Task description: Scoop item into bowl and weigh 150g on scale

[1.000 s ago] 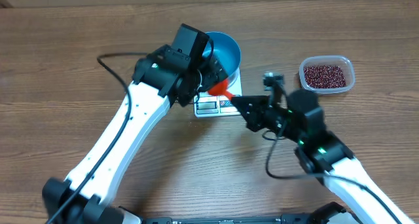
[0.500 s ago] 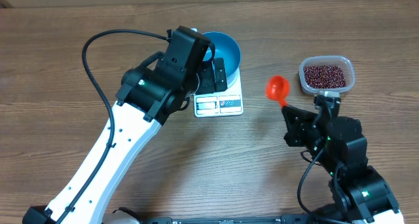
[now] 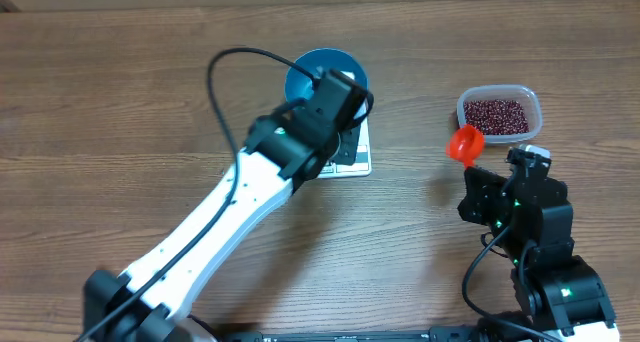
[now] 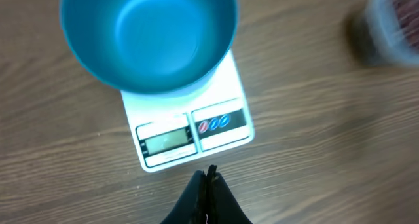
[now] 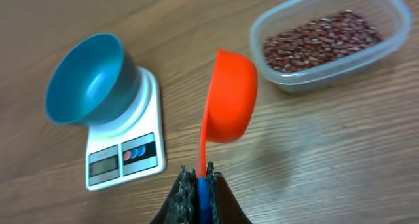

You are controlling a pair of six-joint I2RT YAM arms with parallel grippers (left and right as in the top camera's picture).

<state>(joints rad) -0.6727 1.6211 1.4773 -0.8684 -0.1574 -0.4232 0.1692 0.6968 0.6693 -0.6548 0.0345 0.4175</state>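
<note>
Right fingers (image 5: 186, 196) are pinching shut on the blue-tipped handle of the red scoop (image 5: 230, 96), which is hanging just beside the clear tub (image 5: 391, 48) near the table's (image 4: 327, 152) far right corner and looking empty. Left fingers (image 4: 195, 201) are pressing together on nothing, hovering over the scale's (image 4: 196, 129) near edge. I'm judging nothing weighed yet: the beans (image 5: 321, 37) are lying in the tub, and the blue bowl (image 4: 149, 37) is sitting bare on the scale. All the scooping is remaining. My left arm is crowding the pouring path.
</note>
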